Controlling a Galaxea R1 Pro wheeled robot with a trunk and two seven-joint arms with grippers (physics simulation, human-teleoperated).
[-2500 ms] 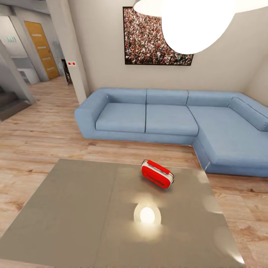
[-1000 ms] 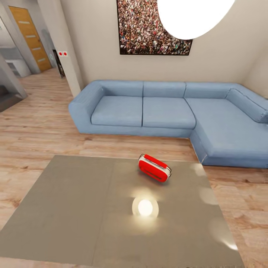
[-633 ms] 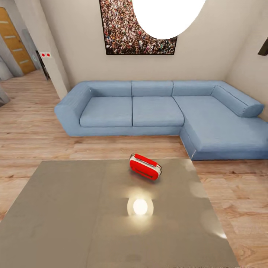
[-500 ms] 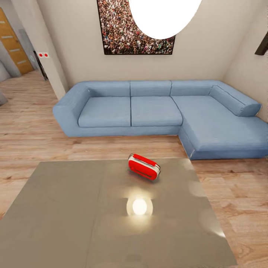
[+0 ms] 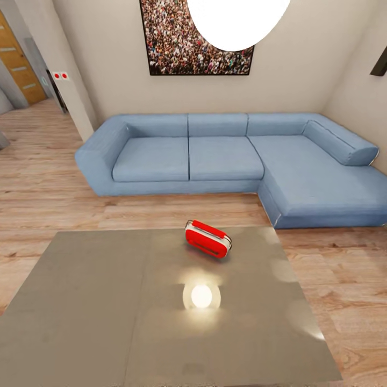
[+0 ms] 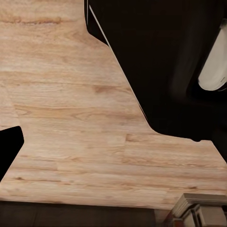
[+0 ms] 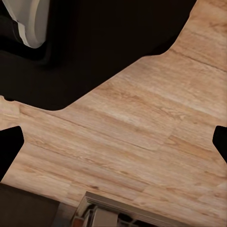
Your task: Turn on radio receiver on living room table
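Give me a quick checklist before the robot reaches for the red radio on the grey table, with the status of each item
1. Radio receiver in sight: ok, on the far part of the table, near its far edge.
2. Radio resting on the tabletop: ok, it lies tilted, handle side up.
3. Dial facing the robot: cannot tell, the front is hidden.
4. Tabletop between robot and radio unobstructed: ok, just a lamp reflection.
5. Arms raised toward the radio: not ok, both wrist views face the wood floor.
6. Grippers open: cannot tell.
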